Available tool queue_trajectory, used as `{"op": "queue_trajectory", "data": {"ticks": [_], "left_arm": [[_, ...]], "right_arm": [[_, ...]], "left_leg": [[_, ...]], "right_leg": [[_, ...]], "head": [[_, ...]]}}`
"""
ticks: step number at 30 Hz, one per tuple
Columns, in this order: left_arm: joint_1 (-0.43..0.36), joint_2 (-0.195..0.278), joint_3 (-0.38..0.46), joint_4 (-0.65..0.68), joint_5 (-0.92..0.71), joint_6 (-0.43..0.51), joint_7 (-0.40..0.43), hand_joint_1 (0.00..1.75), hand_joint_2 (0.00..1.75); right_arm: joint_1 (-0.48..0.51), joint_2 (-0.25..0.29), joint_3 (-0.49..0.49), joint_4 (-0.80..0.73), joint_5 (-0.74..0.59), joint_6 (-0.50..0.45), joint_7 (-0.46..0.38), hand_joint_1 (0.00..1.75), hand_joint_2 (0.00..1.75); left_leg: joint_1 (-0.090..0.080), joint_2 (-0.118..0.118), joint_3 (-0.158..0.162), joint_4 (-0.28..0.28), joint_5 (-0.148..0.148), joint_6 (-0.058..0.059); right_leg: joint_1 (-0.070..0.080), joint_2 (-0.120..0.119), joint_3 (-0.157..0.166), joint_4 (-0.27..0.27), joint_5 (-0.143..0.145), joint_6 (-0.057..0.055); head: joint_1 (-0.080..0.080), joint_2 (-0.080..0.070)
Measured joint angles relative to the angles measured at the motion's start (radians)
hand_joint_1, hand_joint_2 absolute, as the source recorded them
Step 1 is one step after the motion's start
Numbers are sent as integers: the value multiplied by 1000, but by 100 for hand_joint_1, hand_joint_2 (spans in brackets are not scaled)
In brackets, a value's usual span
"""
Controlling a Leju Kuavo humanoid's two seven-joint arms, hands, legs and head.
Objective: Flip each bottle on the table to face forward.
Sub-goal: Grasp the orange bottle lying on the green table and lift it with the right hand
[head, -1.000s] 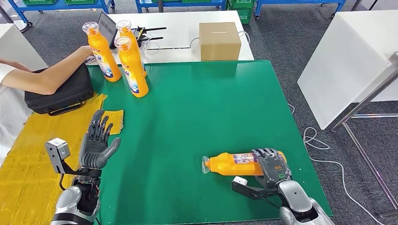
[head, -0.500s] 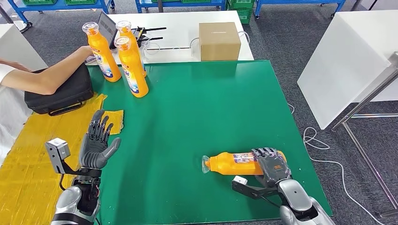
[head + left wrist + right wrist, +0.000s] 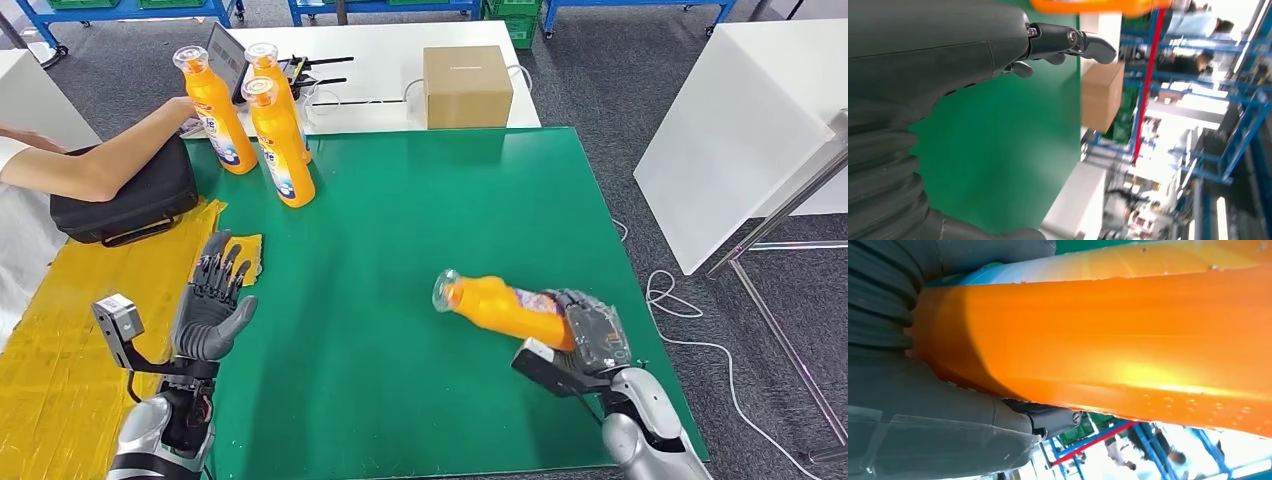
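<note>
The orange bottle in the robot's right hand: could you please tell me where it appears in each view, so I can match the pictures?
Head view: the orange bottle is lower right of centre, tilted, its cap end raised, gripped by the right hand.
Left wrist view: not surely in it; an orange blur lies along one edge.
Right wrist view: the bottle spans the picture, very close.
Shared landmark: the green table mat.

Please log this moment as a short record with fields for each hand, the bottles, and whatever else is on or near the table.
right hand: right hand grips the orange bottle near its base, cap end raised off the green mat
left hand: left hand holds nothing, fingers spread, over the mat's left edge
other bottles: three standing bottles at the far left corner
person: an arm resting on a black bag, hand at one bottle
behind mat: cardboard box on a white table
</note>
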Motion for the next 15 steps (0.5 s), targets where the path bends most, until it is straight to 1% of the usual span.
{"op": "queue_trajectory", "data": {"ticks": [5,8,11,15], "left_arm": [[-24,2,-77,27,-22,-9,6,0,175],[-46,2,-127,46,-23,-2,6,0,175],[-64,2,-164,60,-24,1,6,0,175],[-77,2,-190,72,-24,3,6,0,175]], "right_arm": [[-29,100,-63,13,-143,-57,-80,175,175],[-50,146,-82,31,-229,-59,-104,175,175],[-67,176,-88,53,-257,-55,-116,175,175],[-78,201,-90,73,-265,-54,-123,175,175]], "left_leg": [[0,0,-1,0,0,0],[0,0,-1,0,0,0],[0,0,-2,0,0,0],[0,0,-2,0,0,0]], "right_leg": [[0,0,-2,0,0,0],[0,0,-2,0,0,0],[0,0,-2,0,0,0],[0,0,-2,0,0,0]], "head": [[0,0],[0,0],[0,0],[0,0]]}}
